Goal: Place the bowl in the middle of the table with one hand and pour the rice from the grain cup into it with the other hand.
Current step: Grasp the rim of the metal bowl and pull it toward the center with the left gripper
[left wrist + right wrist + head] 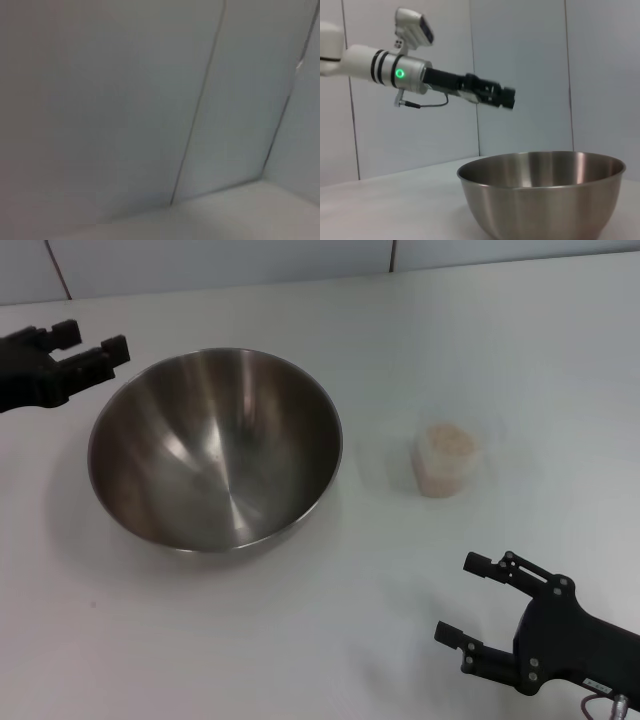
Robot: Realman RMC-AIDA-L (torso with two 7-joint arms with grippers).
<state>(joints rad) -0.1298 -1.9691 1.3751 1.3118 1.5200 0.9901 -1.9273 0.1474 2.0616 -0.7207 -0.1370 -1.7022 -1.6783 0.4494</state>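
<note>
The large steel bowl (215, 450) stands upright and empty on the white table (330, 640), left of centre. It also shows in the right wrist view (542, 192). The clear grain cup (446, 458) stands upright to the bowl's right, filled with pale rice (448, 443). My left gripper (92, 345) is open and empty, just beyond the bowl's far left rim and above table level; it shows above the bowl in the right wrist view (507, 98). My right gripper (462, 598) is open and empty near the front right, well short of the cup.
A grey panelled wall (220, 260) runs along the table's far edge. The left wrist view shows only that wall (125, 100) and a strip of table.
</note>
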